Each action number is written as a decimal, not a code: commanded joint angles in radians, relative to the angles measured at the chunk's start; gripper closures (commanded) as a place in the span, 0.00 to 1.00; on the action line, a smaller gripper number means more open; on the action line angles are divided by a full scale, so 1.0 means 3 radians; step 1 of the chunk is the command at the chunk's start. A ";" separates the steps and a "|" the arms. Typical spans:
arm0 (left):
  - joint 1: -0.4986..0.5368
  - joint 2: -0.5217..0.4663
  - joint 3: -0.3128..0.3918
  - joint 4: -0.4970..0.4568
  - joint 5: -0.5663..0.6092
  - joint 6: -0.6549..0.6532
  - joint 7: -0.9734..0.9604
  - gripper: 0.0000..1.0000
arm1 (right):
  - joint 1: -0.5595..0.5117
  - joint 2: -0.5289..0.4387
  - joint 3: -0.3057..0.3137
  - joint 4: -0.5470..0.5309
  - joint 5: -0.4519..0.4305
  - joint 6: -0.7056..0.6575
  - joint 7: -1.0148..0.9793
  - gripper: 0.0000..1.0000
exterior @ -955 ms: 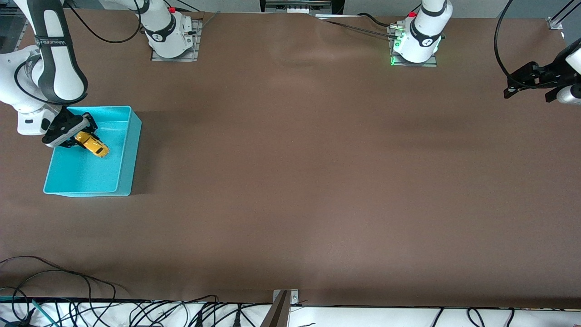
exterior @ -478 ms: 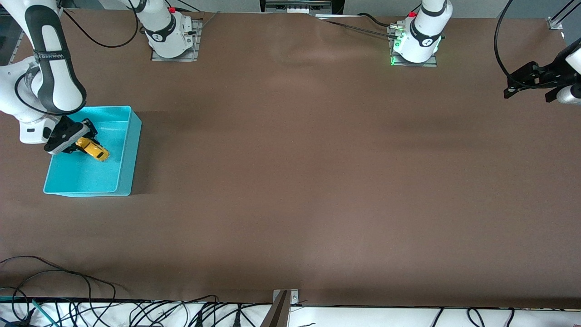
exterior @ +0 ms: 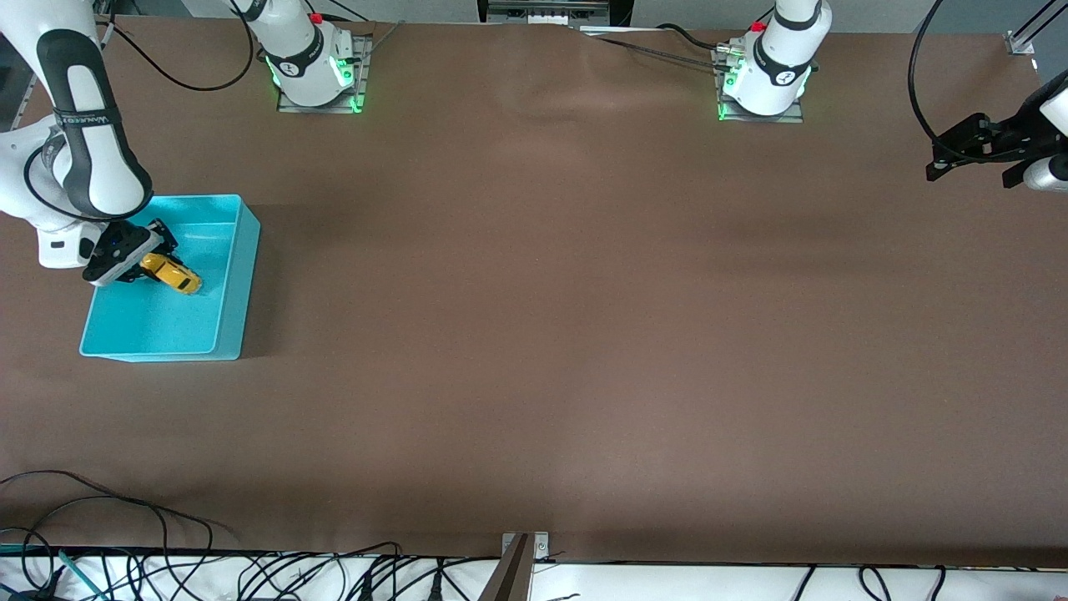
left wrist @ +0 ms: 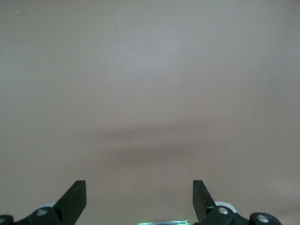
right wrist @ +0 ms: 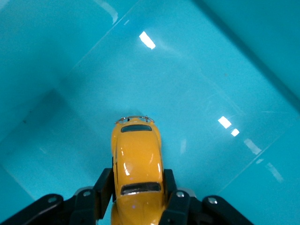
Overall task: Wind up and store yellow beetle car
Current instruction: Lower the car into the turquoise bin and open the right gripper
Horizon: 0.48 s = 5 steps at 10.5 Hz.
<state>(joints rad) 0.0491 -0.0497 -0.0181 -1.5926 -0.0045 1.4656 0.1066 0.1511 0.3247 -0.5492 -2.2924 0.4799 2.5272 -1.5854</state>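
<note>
The yellow beetle car (exterior: pixel 173 275) is small, with dark windows, and sits low inside the turquoise bin (exterior: pixel 240 275) near the right arm's end of the table. My right gripper (exterior: pixel 147 260) is shut on the yellow beetle car toward its front, one finger on each side. In the right wrist view the car's rear points away from the right gripper (right wrist: pixel 137 190) over the bin's floor (right wrist: pixel 197 84). My left gripper (exterior: pixel 972 175) waits open and empty in the air over the left arm's end of the table; its wrist view (left wrist: pixel 139 187) shows bare table and a green-lit edge at the bottom.
The brown table (exterior: pixel 584 334) is bare around the bin. Cables (exterior: pixel 167 568) lie along the table edge nearest the front camera. The two arm bases (exterior: pixel 313 67) stand along the edge farthest from it.
My right gripper with the car has moved down into the bin. A green light has come on at the right arm's base. The left arm has not moved.
</note>
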 commanded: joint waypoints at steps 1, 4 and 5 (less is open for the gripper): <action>-0.0010 0.0053 -0.0006 0.0119 0.0056 -0.0053 -0.0023 0.00 | -0.0074 0.0109 0.0061 0.0068 0.0296 -0.0100 -0.0120 1.00; -0.0010 0.0053 -0.0006 0.0119 0.0056 -0.0053 -0.0023 0.00 | -0.0079 0.0180 0.0102 0.0068 0.0374 -0.0105 -0.0140 1.00; -0.0010 0.0053 -0.0011 0.0119 0.0056 -0.0053 -0.0023 0.00 | -0.0084 0.0216 0.0102 0.0068 0.0374 -0.0105 -0.0146 1.00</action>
<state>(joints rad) 0.0491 -0.0497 -0.0181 -1.5926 -0.0045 1.4656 0.1066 0.1463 0.3642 -0.5304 -2.2918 0.5656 2.5141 -1.5961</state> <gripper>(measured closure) 0.000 0.515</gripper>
